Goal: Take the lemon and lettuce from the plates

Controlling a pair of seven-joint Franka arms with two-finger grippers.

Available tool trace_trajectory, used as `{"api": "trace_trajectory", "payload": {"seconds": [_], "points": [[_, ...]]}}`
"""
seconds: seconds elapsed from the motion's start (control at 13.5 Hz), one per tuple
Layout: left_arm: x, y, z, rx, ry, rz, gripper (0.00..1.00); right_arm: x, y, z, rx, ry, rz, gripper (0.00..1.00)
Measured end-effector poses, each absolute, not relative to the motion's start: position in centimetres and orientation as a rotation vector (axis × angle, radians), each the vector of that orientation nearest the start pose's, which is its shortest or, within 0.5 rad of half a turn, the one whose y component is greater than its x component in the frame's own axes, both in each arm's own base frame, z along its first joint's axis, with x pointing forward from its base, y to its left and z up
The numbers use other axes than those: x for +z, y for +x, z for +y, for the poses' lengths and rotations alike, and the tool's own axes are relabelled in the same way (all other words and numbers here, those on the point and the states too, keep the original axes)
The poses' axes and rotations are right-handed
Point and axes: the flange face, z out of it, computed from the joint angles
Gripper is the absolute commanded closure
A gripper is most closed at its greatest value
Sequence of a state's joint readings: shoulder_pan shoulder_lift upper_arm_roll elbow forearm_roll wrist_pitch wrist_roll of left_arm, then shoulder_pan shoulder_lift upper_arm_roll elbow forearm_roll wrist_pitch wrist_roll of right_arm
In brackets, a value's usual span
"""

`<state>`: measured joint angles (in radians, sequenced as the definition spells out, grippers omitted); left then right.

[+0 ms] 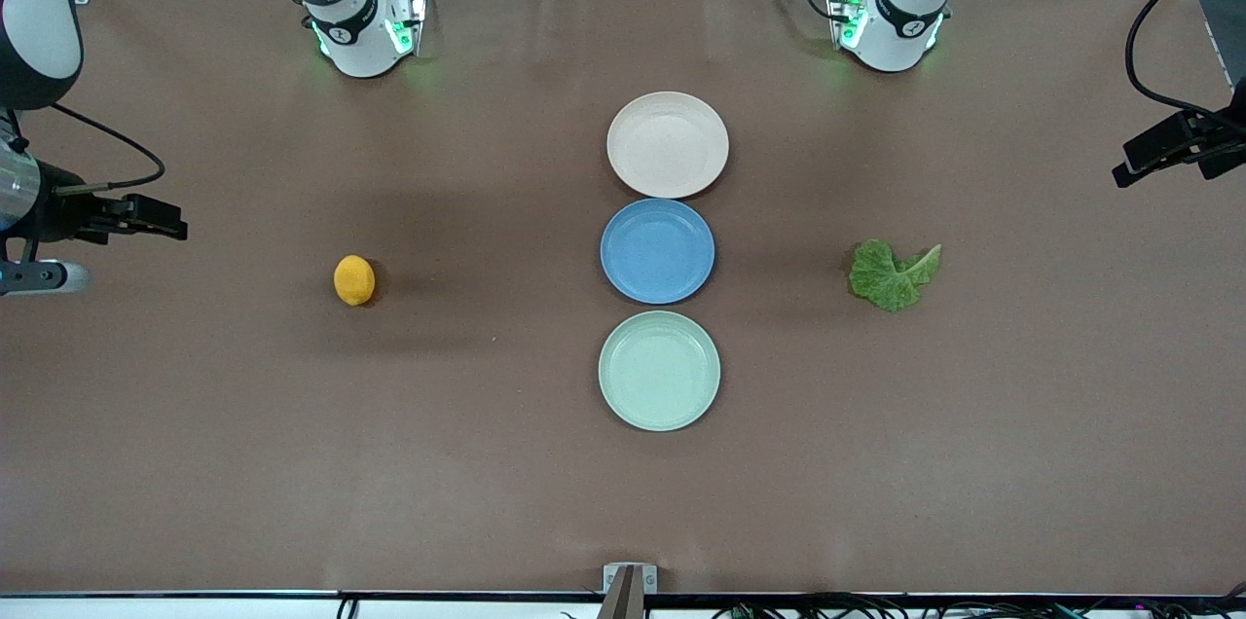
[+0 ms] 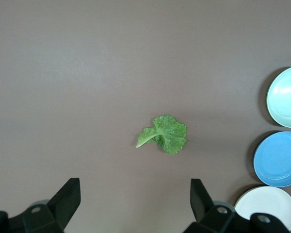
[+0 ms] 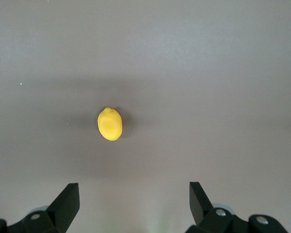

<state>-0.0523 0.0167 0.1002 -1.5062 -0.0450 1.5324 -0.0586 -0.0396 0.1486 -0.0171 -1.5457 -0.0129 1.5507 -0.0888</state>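
Note:
The lemon (image 1: 353, 279) lies on the bare brown table toward the right arm's end, apart from the plates; it also shows in the right wrist view (image 3: 110, 124). The lettuce (image 1: 892, 274) lies on the table toward the left arm's end, also in the left wrist view (image 2: 164, 134). The beige-pink plate (image 1: 668, 144) and the mint green plate (image 1: 659, 370) are empty. My right gripper (image 3: 134, 186) is open and empty, high in the air near the lemon. My left gripper (image 2: 136, 183) is open and empty, high in the air near the lettuce.
An empty blue plate (image 1: 657, 250) sits between the two other plates in a row down the table's middle. The arm bases stand along the table's edge farthest from the front camera. Cables trail near the left arm's end.

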Motion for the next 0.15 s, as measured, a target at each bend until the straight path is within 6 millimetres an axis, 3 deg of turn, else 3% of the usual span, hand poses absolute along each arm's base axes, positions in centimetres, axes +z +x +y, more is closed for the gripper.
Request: {"api": "trace_trajectory", "payload": {"seconds": [0.15], "points": [[64.24, 55.60, 2.12, -0.015, -3.181, -0.166, 0.00, 55.68, 57.60, -3.86, 0.209, -3.137, -0.033, 0.00]]}}
